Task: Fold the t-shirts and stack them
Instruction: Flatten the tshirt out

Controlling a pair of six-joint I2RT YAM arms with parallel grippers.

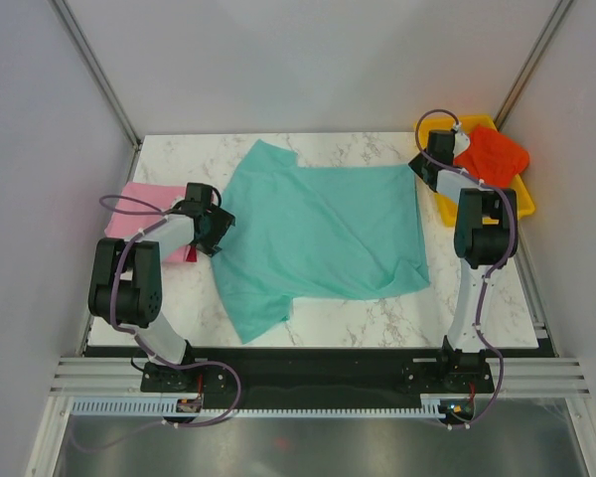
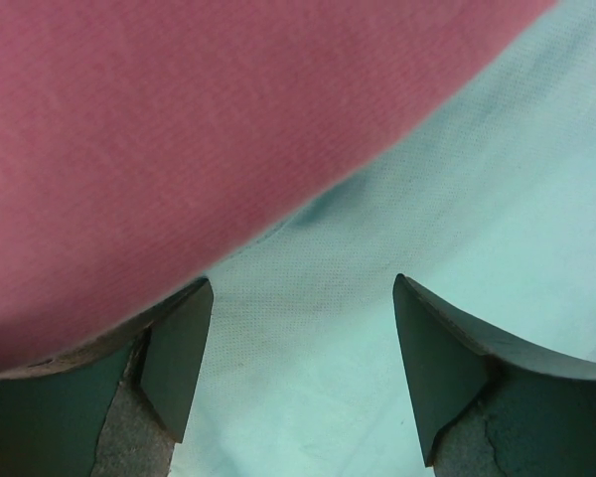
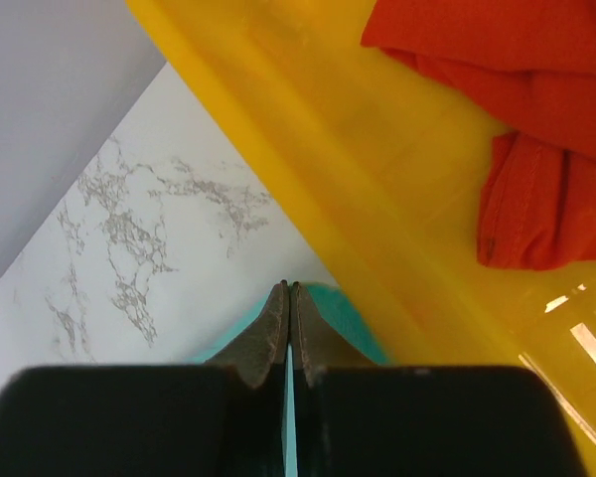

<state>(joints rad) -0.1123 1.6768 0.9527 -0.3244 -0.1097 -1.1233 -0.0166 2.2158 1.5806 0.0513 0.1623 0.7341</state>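
Note:
A teal t-shirt (image 1: 318, 234) lies spread flat across the middle of the marble table. My left gripper (image 1: 217, 224) hovers open at its left edge, right beside a folded pink t-shirt (image 1: 139, 204). In the left wrist view the open gripper (image 2: 303, 348) has only teal cloth (image 2: 457, 199) under the gap, and pink cloth (image 2: 179, 129) fills the upper left. My right gripper (image 1: 417, 164) is at the shirt's far right corner. There the gripper (image 3: 290, 288) is shut on that teal corner (image 3: 344, 318). An orange-red t-shirt (image 1: 492, 154) lies crumpled in the tray.
A yellow plastic tray (image 1: 524, 204) stands at the back right corner, its wall (image 3: 377, 199) close beside the right fingers. Grey walls enclose the table on the left, the back and the right. Bare marble (image 3: 159, 219) shows left of the right gripper.

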